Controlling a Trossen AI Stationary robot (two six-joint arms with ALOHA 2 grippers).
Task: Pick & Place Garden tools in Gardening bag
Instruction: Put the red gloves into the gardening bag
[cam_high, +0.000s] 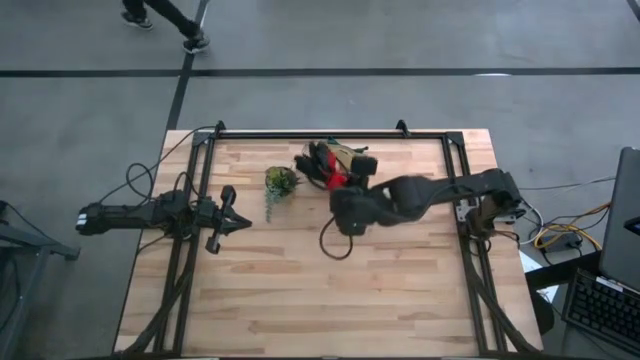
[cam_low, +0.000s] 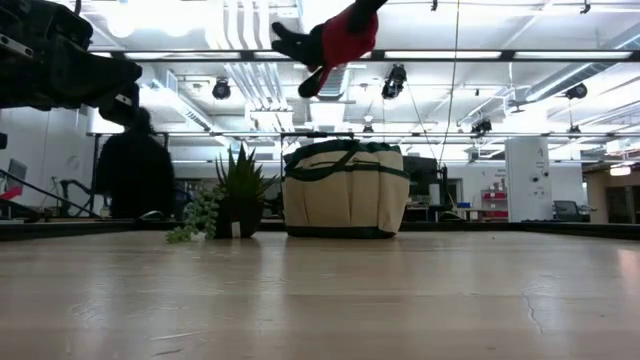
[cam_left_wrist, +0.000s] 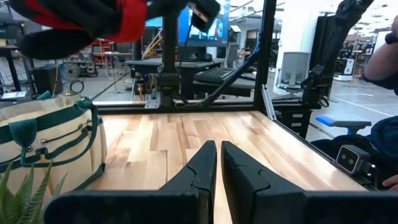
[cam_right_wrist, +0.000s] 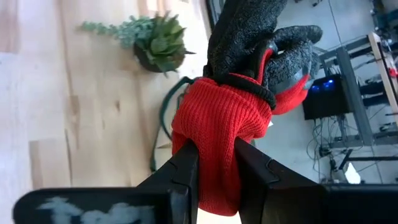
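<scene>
My right gripper (cam_high: 336, 186) is shut on the black-and-red pair of gloves (cam_high: 322, 166), high above the table beside the tan gardening bag (cam_low: 345, 192). The bag has green trim and stands on its base near the table's far edge (cam_high: 347, 153). In the low view the gloves (cam_low: 326, 40) hang above the bag's rim. My left gripper (cam_high: 229, 214) is shut and empty at the table's left, level above the wood. The shears and the wooden-handled tool are not in view. My right gripper pinches the gloves' red knit cuffs (cam_right_wrist: 214, 127) between its two fingers (cam_right_wrist: 186, 168). It comes from the table's right, slanting toward the far edge. The gloves are lifted clear of the table, and their black fingers (cam_right_wrist: 249, 37) stick out past the fingertips.
A small green potted plant (cam_high: 280, 182) stands left of the bag, with a trailing sprig on the wood. A black frame (cam_high: 300, 133) runs along the table's far and side edges. Bare wood (cam_high: 300, 290) lies toward the near edge. A person (cam_low: 135, 175) stands behind the table.
</scene>
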